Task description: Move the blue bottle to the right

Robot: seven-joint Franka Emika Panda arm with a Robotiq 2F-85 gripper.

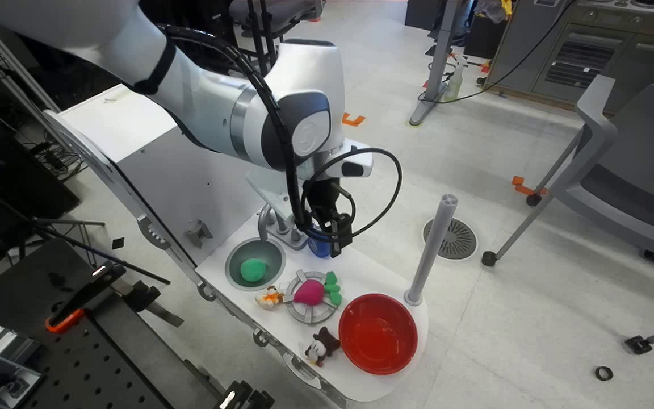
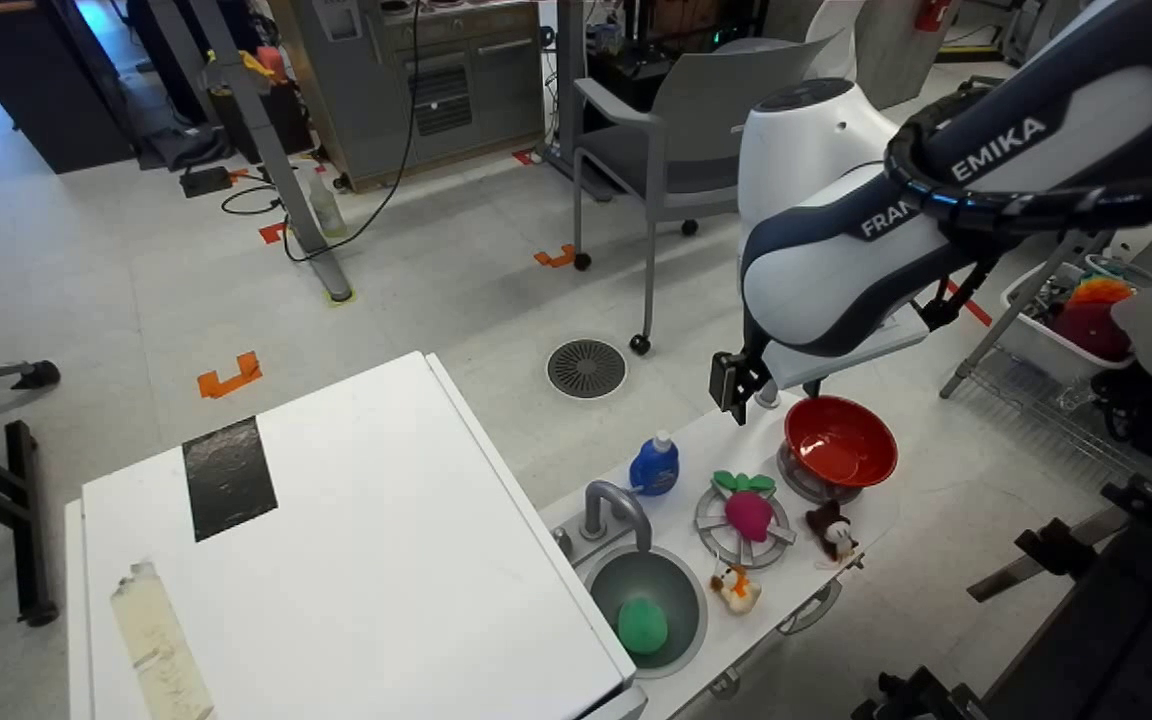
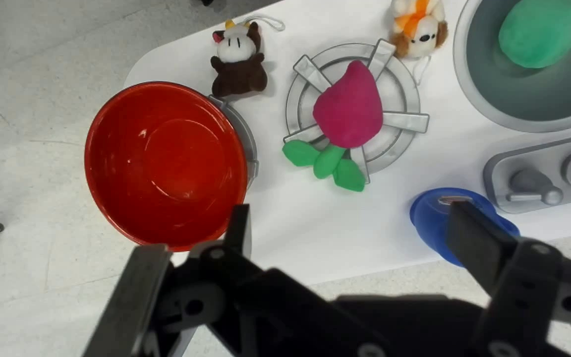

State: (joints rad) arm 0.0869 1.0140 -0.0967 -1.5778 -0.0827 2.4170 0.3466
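The blue bottle (image 2: 654, 468) stands upright on the white play counter beside the grey faucet. In an exterior view it is partly hidden behind the cable and gripper, with only its blue lower part (image 1: 319, 248) showing. My gripper (image 2: 774, 400) is open and empty, raised above the counter. The gripper also shows in an exterior view (image 1: 338, 243). In the wrist view the gripper's fingers (image 3: 351, 210) are wide apart; the right finger overlaps part of the bottle (image 3: 429, 223), and the left finger overlaps the red bowl's edge. The bottle is not between the fingers.
A red bowl (image 3: 166, 166) sits on a burner. A pink-and-green toy (image 3: 350, 106) lies on another burner. Two small plush toys, a brown one (image 3: 240, 74) and a white one (image 3: 422, 34), lie nearby. The sink (image 2: 681, 640) holds a green item. A grey post (image 1: 435, 250) rises near the bowl.
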